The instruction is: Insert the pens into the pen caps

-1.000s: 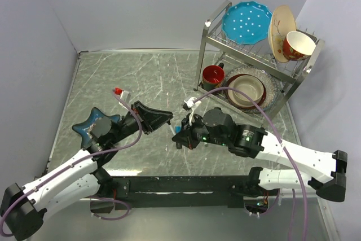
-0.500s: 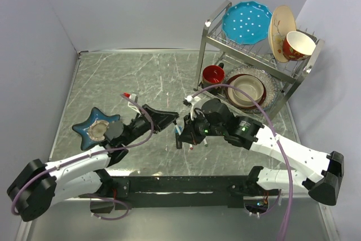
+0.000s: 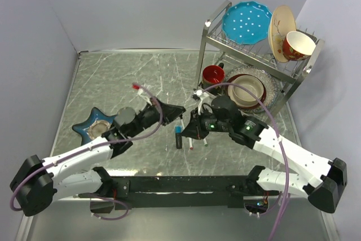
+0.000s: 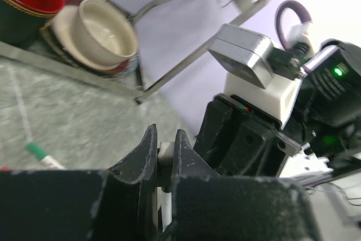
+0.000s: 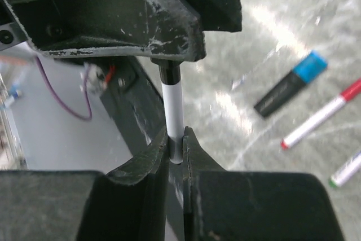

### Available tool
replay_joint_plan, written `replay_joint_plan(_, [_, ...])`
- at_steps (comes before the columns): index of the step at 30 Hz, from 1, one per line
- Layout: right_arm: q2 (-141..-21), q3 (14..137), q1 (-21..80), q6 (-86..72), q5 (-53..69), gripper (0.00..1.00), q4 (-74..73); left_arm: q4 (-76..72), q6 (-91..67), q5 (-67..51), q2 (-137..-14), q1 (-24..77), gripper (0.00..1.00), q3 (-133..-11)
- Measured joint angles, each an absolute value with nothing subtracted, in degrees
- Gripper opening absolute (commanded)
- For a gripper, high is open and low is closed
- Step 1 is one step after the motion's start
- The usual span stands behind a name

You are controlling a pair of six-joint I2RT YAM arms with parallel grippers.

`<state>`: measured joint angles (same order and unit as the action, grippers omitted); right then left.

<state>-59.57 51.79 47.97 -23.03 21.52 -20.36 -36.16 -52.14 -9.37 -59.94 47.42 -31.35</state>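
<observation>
The right gripper (image 5: 176, 139) pinches a white pen (image 5: 172, 111) by its barrel at lower centre; the left gripper (image 4: 165, 142), equally narrow, clamps its black-collared far end. Likely risk: any skew between them bends or drops it. A blue marker (image 5: 289, 84), red pen (image 5: 321, 115) and green pen (image 5: 347, 170) lie at right on the marbled table (image 3: 113, 77), grey walls (image 3: 141, 9) around.

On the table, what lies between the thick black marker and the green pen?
The red pen, touching neither the black marker nor the green pen, seen in the right wrist view.
</observation>
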Motion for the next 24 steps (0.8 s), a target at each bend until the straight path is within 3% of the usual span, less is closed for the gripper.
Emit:
replay_joint_plan(1, [-58.37, 50.04, 47.53, -23.73, 21.47, 0.30, -17.63, -31.97, -50.87, -9.43, -60.25, 47.42, 0.01, -34.06])
replay_joint_plan(6, [-51.79, 43.59, 46.19, -26.72, 19.66, 0.46, -4.54, -15.59, -47.29, -14.79, -61.84, 46.85, 0.01, -42.98])
replay_joint_plan(7, [-49.82, 42.61, 46.02, -27.03, 19.31, 0.56, -2.74, -12.80, -46.70, -15.33, -62.26, 46.28, 0.01, -44.07])
replay_joint_plan(13, [-34.96, 35.53, 45.82, -29.74, 17.56, 0.85, -0.60, 1.02, -41.21, -14.76, -66.70, 39.38, 0.01, -50.76])
replay_joint_plan(18, [-26.33, 33.34, 45.82, -31.46, 14.70, 0.94, -3.73, 7.35, -38.26, -9.50, -72.73, 35.18, 0.01, -51.68])
replay_joint_plan(24, [-23.53, 33.43, 45.82, -32.14, 10.37, 0.95, -7.64, 9.61, -37.98, -6.11, -81.78, 34.48, 0.03, -50.83])
